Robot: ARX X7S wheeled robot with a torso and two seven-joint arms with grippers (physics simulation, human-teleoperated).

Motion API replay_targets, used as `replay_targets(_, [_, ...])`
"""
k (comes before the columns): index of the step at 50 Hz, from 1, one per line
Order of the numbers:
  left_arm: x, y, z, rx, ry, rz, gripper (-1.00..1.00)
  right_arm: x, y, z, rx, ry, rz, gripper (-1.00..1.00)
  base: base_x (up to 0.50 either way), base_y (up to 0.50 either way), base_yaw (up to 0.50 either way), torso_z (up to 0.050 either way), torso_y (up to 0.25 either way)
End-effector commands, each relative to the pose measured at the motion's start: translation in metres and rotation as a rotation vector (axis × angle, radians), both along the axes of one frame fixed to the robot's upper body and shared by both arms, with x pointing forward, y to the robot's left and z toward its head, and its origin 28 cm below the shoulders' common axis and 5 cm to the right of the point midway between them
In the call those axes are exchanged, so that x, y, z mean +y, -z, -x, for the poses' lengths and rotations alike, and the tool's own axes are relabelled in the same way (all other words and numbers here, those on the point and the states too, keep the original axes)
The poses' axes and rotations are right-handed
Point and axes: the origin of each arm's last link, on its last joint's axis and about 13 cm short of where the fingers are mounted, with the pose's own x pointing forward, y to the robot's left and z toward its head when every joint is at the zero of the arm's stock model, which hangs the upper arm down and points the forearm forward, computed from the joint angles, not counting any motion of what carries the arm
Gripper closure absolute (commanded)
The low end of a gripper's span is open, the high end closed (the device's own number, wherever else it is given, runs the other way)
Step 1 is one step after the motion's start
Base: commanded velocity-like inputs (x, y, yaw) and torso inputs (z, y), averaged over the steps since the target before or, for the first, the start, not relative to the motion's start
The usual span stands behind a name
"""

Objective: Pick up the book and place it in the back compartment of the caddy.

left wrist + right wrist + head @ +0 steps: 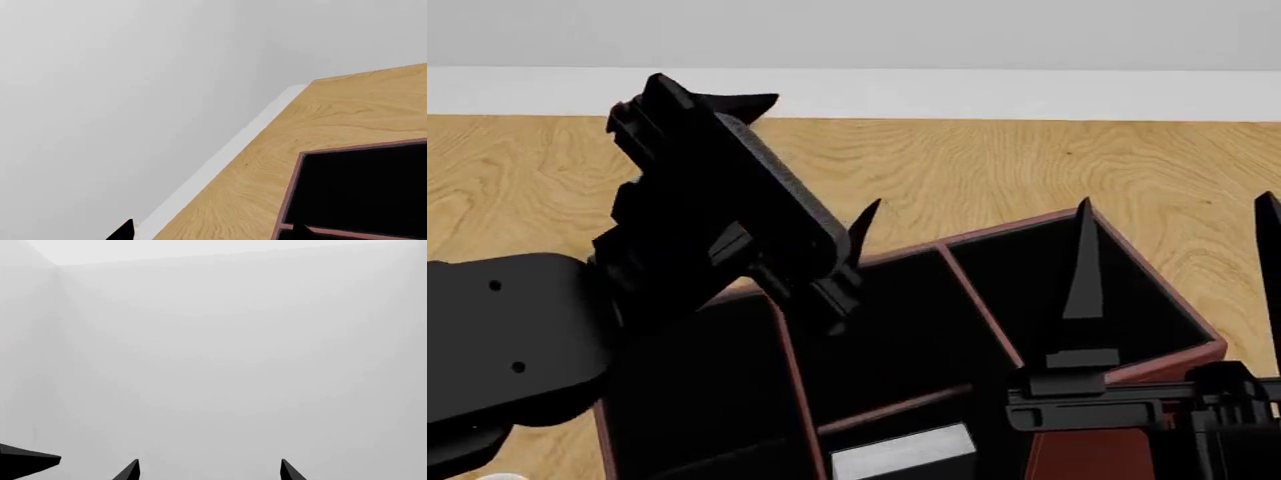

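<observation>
I see the book (902, 450) lying flat in a near cell of the caddy (1154, 275), both my left claw (814, 165) and right claw (1174, 250) spread above it, holding nothing.

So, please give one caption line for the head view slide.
Both black grippers, left and right, raised over dark red-brown divided caddy; pale flat book lies inside.
</observation>
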Motion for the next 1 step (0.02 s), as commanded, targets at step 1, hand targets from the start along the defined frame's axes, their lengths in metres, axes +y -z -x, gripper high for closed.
replay_targets(1, [0.0040,0.0015,0.0136,-0.040,-0.013,0.035,-1.00,0.0000,-0.0006,0.0007,-0.001,0.000,-0.001,-1.00,0.00,0.00,0.00,0.000,0.000])
